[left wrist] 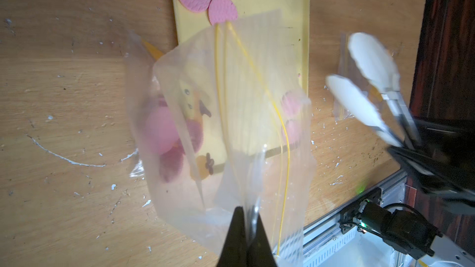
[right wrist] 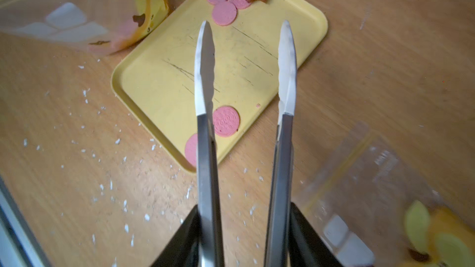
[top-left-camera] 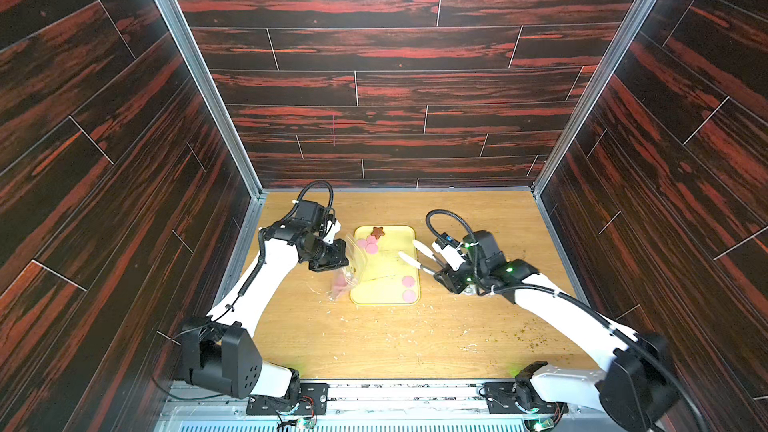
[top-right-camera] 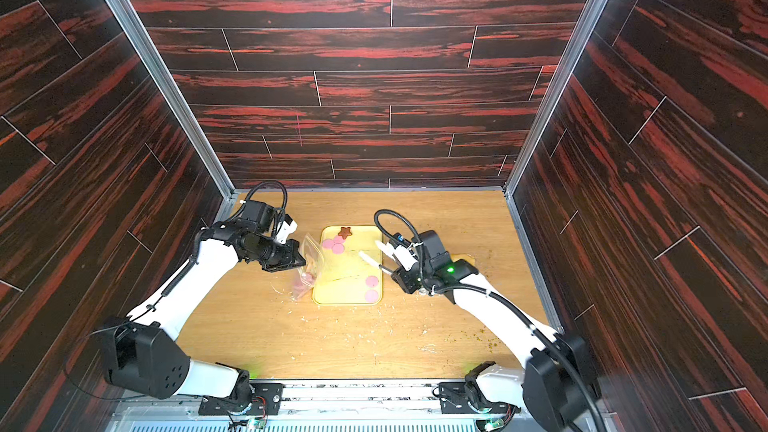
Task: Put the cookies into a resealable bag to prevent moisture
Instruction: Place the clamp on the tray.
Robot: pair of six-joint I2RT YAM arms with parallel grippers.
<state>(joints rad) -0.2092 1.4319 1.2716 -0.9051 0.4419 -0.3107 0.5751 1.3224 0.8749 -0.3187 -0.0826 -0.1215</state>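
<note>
Surface [top-left-camera: 374, 342]: pale wood strewn with white crumbs; dark red plank walls on three sides.
Near cookies [top-left-camera: 408, 281]: two pink discs on the near end of the yellow tray [top-left-camera: 384, 290], apart from the tongs.
Right tool [right wrist: 244, 209]: clamped on the handles of the tongs [right wrist: 286, 73]; the tong tips stand apart with nothing between them, hovering over the tray's bare middle.
Spare bag [right wrist: 372, 175]: flat on the surface beside the right arm.
Left tool [left wrist: 248, 217]: closed, pinching the rim of the clear bag [left wrist: 231, 124], held up at the tray's left edge.
Bagged cookies [left wrist: 159, 129]: several pink discs, blurred through the film; count unclear.
Far cookies [top-left-camera: 371, 246]: three pink discs touching at the tray's far end.
Star cookie [top-left-camera: 377, 232]: brown, overlapping one far disc.
Progress: roughly midway, I judge; six pieces left on the tray, bag not yet sealed.
</note>
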